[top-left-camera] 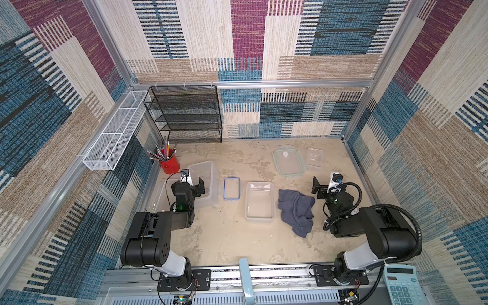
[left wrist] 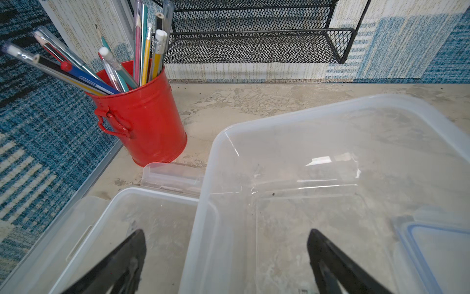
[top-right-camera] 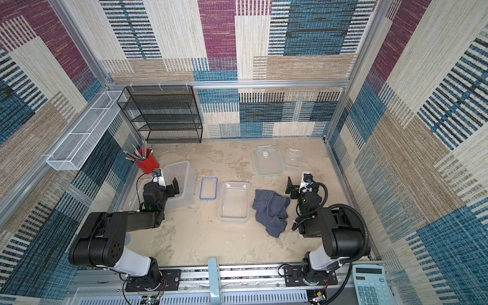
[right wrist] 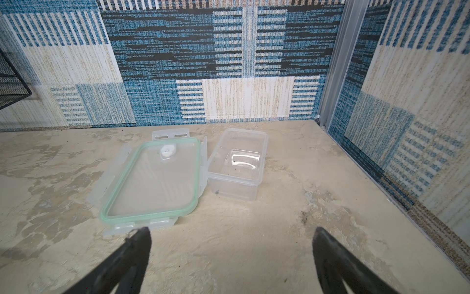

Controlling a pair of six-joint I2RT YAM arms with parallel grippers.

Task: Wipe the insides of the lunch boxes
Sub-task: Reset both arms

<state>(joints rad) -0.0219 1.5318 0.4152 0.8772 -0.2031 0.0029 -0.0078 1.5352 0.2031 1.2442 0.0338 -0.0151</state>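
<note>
You have the left gripper (left wrist: pixel 226 233) and the right gripper (right wrist: pixel 231 230) both spread wide and empty, the left poised over the edge of the large tub (top-left-camera: pixel 214 188), the medium tub (top-left-camera: pixel 260 184) mid-table just beside the grey-blue cloth (top-left-camera: pixel 297 211), and the small tub (top-left-camera: pixel 314 158) near the back wall (top-left-camera: pixel 290 116).

Grey-blue cloth (top-left-camera: pixel 297 211); red cup (top-left-camera: pixel 169 164); green-rimmed lid (top-left-camera: pixel 289 160); blue-rimmed lid (top-left-camera: pixel 231 188); walls (top-left-camera: pixel 248 39) striped blue, beige, magenta.
</note>
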